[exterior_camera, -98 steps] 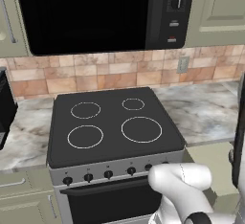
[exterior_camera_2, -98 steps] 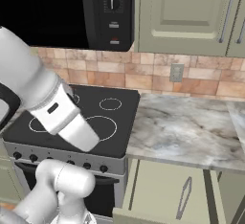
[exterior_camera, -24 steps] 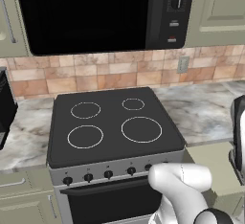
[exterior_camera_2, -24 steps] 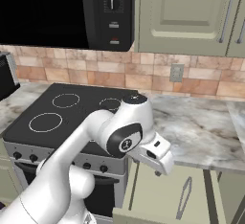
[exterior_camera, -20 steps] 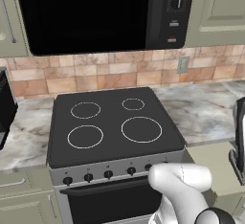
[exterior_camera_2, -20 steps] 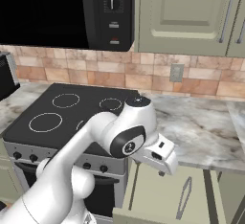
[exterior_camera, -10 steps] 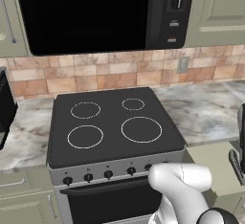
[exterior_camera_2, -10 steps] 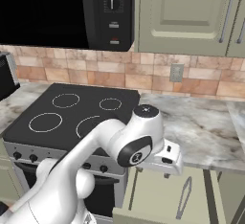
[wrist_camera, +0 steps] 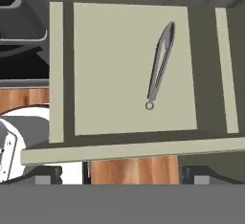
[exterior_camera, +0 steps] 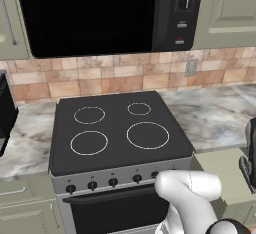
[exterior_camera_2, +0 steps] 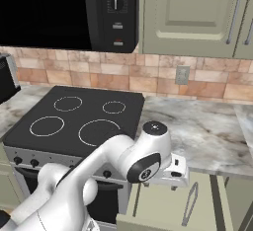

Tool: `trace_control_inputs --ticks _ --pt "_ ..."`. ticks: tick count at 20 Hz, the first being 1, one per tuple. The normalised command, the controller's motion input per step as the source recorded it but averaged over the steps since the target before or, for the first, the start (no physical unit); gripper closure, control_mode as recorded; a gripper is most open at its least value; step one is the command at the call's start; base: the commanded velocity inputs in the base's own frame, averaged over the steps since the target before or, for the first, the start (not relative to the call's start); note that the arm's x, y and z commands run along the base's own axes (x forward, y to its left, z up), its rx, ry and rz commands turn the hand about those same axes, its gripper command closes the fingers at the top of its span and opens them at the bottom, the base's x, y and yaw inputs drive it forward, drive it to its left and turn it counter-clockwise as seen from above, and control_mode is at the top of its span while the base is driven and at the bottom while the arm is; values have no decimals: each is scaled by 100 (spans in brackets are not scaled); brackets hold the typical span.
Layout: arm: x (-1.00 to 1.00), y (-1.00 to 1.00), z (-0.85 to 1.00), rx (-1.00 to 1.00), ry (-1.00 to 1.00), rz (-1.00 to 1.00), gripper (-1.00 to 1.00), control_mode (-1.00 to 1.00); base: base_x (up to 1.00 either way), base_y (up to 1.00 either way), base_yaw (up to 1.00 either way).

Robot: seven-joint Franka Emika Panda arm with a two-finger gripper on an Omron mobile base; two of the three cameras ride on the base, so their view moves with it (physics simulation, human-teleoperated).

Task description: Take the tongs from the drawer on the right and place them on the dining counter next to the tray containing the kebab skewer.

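The drawer (wrist_camera: 110, 74) stands pulled out, pale beige inside, just right of the stove (exterior_camera_2: 158, 208) (exterior_camera: 220, 170). The slim dark-grey tongs (wrist_camera: 160, 65) lie flat in its right half, ring end toward the drawer front; in the right base view the tongs (exterior_camera_2: 189, 203) lie lengthwise. My gripper (wrist_camera: 122, 173) hangs above the drawer's front part, open with nothing between its tips, well clear of the tongs. The hand (exterior_camera_2: 173, 174) points down over the drawer's front part, a little left of centre. The dining counter, the tray and the kebab skewer are out of view.
A black four-ring cooktop (exterior_camera: 117, 130) sits left of the drawer, with a black microwave (exterior_camera: 100, 13) above it. The marbled worktop (exterior_camera_2: 207, 131) overhangs the drawer's back. Sage-green cupboards (exterior_camera_2: 197, 13) hang overhead. Wooden floor (wrist_camera: 134, 169) lies below the drawer front.
The arm has swung from over the cooktop to the right and lowered, bringing the hand above the open drawer. The tongs have not moved and the jaws have stayed wide.
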Motion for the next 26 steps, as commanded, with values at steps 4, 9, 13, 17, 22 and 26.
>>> trace_control_inputs --ticks 4,9,13,17,22,26 --pt "13 -18 -37 0 9 2 -100 -100 0 0 0" --pt "18 -8 -29 0 12 0 -100 -100 0 0 0" --pt "19 0 -27 0 5 0 -100 -100 0 0 0" --pt "16 0 -17 0 1 0 -100 -100 0 0 0" --pt "2 -3 -19 0 0 0 -100 -100 0 0 0" --pt "0 -6 -26 0 0 0 -100 -100 0 0 0"
